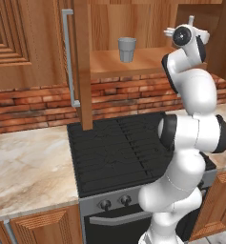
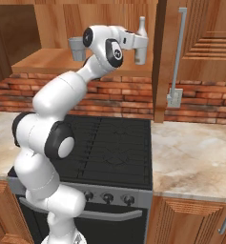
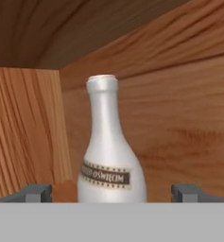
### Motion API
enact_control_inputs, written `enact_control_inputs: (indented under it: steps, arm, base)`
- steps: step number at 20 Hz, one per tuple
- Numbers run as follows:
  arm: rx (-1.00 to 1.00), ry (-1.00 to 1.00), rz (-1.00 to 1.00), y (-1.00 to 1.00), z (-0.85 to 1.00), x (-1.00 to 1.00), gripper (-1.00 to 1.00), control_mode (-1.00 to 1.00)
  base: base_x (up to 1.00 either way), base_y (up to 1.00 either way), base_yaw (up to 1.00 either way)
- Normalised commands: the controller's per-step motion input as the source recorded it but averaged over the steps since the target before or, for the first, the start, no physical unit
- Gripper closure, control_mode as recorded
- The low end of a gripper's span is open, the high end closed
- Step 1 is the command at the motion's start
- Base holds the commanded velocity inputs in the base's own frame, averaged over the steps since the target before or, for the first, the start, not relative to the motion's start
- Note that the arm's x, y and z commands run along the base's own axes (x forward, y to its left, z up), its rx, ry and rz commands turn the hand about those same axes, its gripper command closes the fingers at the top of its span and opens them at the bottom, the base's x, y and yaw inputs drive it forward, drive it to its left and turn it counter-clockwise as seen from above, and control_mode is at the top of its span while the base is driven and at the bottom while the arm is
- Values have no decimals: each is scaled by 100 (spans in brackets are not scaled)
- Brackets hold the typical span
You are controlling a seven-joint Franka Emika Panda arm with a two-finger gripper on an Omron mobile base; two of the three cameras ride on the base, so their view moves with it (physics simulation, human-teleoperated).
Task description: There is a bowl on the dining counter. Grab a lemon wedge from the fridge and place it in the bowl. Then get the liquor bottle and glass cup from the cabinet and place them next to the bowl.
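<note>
- Left base view: white arm reaches up into the open wall cabinet (image 1: 133, 62) above the black stove (image 1: 119, 152). Grey glass cup (image 1: 127, 49) stands upright on the cabinet shelf, left of the arm's wrist. Open cabinet door (image 1: 81, 62) hangs edge-on with a grey handle. Marble counter (image 1: 28, 167) left of the stove.
- Right base view: gripper (image 2: 142, 47) sits at the cabinet shelf, right at the white liquor bottle (image 2: 141, 26); bottle neck sticks up above the hand, body partly hidden behind it. Glass cup partly behind the arm's wrist, left of the bottle, well apart from it.
- Hand view: liquor bottle upright, dead centre, dark label band low on its body. 2 dark fingertips (image 3: 35, 193) sit wide, 1 each side of the bottle, not touching it. Jaws wide, holding nothing.
</note>
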Motion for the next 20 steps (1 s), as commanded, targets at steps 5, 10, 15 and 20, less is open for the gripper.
enact_control_inputs:
  steps: [5, 10, 15, 20]
  arm:
    - [0, 0, 1, -14, 0, 11, -100, -100]
    - [0, 0, 2, -18, -1, 8, -100, -100]
    - [0, 0, 2, -15, -2, 8, -100, -100]
    - [0, 0, 3, -3, -8, 6, -100, -100]
  base:
    - [0, 0, 0]
    - [0, 0, 0]
    - [0, 0, 0]
    - [0, 0, 0]
